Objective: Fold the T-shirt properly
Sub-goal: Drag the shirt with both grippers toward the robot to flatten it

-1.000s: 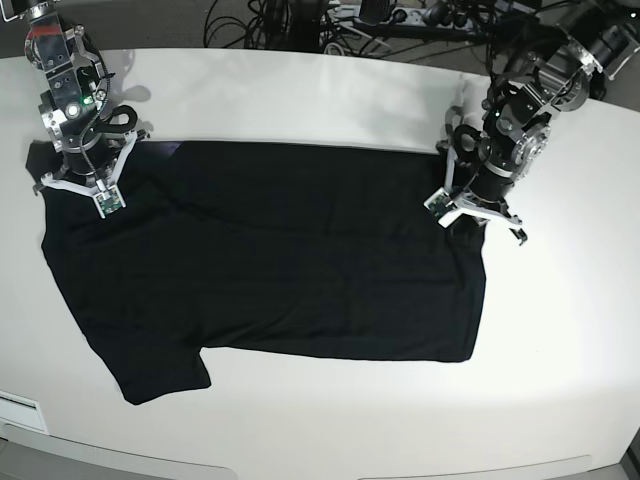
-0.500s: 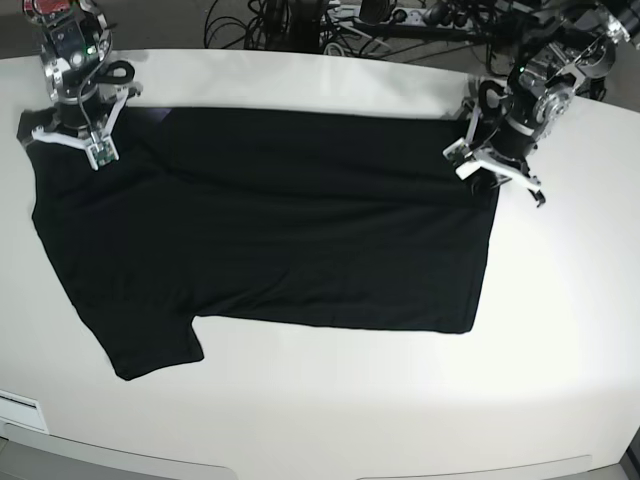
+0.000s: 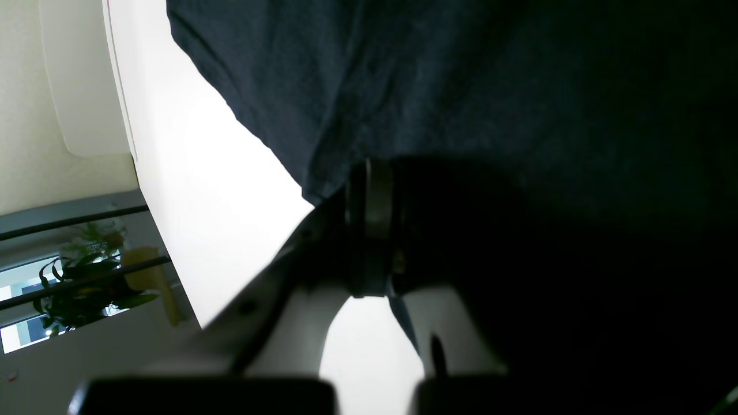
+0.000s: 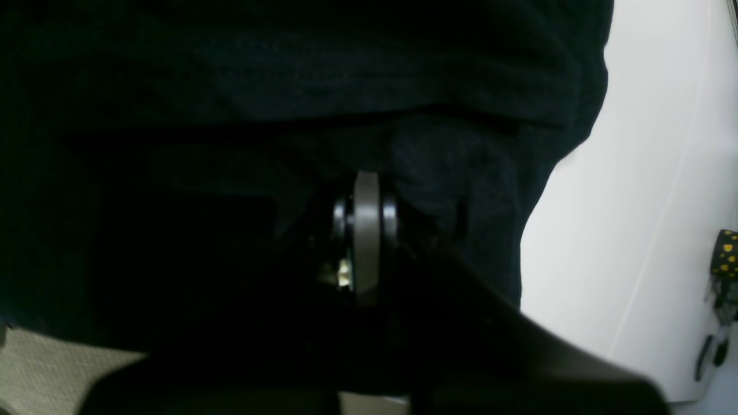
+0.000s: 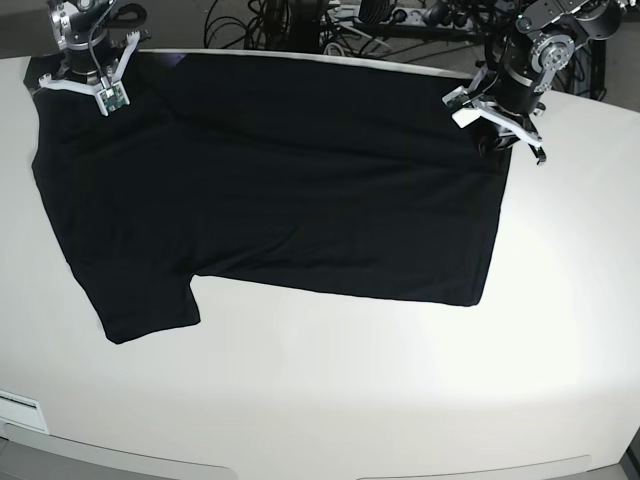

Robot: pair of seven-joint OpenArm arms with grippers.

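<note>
We see the T-shirt (image 5: 270, 180) spread across the far half of the table (image 5: 400, 400), one sleeve reaching toward the near left. Our right end effector (image 5: 82, 78) sits on its far-left corner, our left end effector (image 5: 497, 115) on its far-right corner.

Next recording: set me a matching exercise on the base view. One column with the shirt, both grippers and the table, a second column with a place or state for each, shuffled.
1. large black cloth T-shirt
2. left gripper
3. right gripper
4. white table

A. clamps cloth at the picture's top left
B. bare along the near side
C. spread flat, plain side up
D. clamps cloth at the picture's top right

Pairs: 1-C, 2-D, 3-A, 4-B
</note>
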